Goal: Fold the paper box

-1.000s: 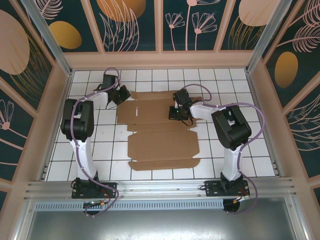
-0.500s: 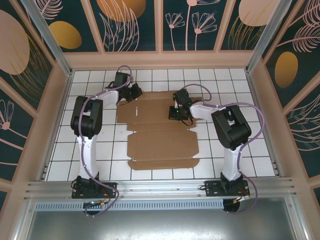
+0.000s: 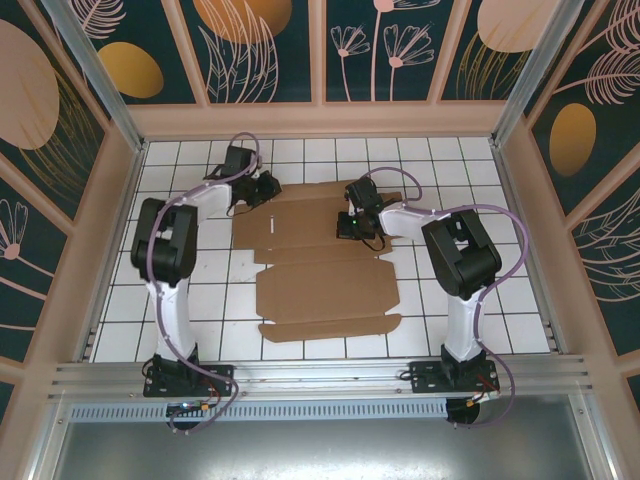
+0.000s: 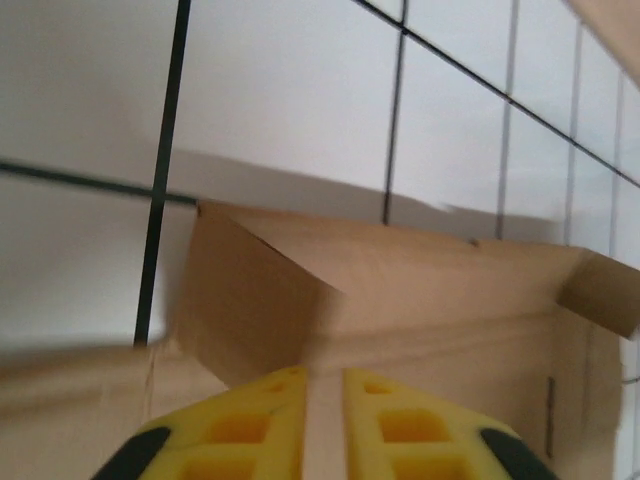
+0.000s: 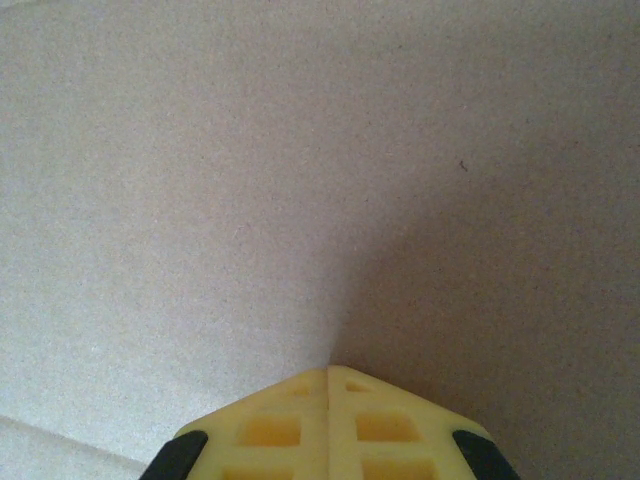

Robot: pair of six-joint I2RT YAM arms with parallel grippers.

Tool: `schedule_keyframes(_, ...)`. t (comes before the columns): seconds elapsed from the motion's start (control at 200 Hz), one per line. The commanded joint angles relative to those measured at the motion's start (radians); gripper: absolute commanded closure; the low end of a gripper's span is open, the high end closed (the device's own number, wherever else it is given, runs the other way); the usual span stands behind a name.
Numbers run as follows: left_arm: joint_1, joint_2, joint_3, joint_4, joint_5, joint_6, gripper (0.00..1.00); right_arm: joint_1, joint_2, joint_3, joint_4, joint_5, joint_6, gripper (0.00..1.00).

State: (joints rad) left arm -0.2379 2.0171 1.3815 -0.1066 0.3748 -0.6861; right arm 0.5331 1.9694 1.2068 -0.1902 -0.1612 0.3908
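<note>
From above: finds the box point(image 3: 325, 290) spread flat as a brown die-cut sheet in the middle of the white tiled table point(image 3: 450, 165), running from just above centre toward the lower middle of the frame and ending in a long narrow bottom flap point(image 3: 330, 327). Places the left gripper point(image 3: 262, 188) at the sheet's upper left corner, right at its edge, and the right gripper point(image 3: 348, 228) over the sheet's upper right part. Cannot tell the finger spacing of either from this far off. Left wrist: shows yellow fingers point(image 4: 265, 410) at bottom centre, parted by a slim gap, with nothing seen gripped between them. Shows beyond them the box across the lower half, a raised flap point(image 4: 250, 300) tilted up at left centre, a small right flap point(image 4: 600, 295) turned at the right edge, and table tiles with dark lines in the upper half. Right wrist: shows yellow fingers point(image 5: 275, 425) at bottom centre closed tip to tip, holding nothing visible, aimed at plain cardboard close ahead; cannot tell whether touching. Notes a faint crease point(image 5: 60, 435) in the lower left corner.
</note>
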Motion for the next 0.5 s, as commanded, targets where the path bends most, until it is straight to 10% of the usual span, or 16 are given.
schedule_keyframes(0.0, -0.001, -0.194, -0.153, 0.021, -0.032, -0.022, 0.71, 0.008, 0.068, -0.026, -0.09, 0.017, -0.015, 1.0)
schedule_keyframes(0.335, 0.0, -0.525, -0.614, 0.024, -0.151, -0.055, 0.35, 0.008, 0.072, -0.027, -0.053, 0.009, -0.008, 1.0)
schedule_keyframes(0.495, -0.001, -0.535, -0.686, 0.042, -0.118, -0.071, 0.34, 0.008, 0.081, -0.037, -0.036, -0.003, -0.001, 1.0)
